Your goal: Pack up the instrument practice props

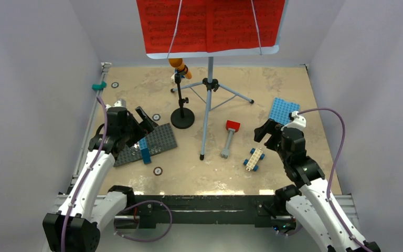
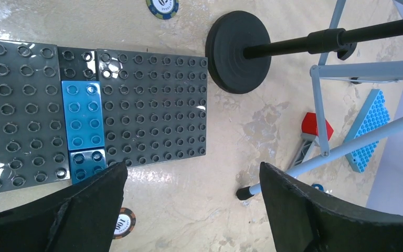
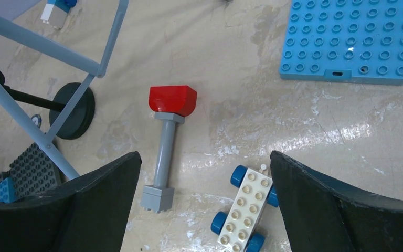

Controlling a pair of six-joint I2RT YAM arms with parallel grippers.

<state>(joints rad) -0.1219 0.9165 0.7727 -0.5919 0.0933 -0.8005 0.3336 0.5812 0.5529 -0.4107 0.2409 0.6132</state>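
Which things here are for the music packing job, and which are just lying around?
For the job: music stand, red music pages, orange microphone, black microphone stand.
Just lying around: grey bumpy plate, blue bumpy plate, toy hammer, little wheeled car.

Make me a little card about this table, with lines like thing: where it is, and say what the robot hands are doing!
music stand: upright on its tripod, middle of the table
red pages: resting on the music stand
microphone: orange, sitting atop the mic stand
mic stand: upright, round black base just left of the tripod
left gripper: open, empty, beside the grey plate
right gripper: open, empty, above the hammer and toy car
packed: nothing yet
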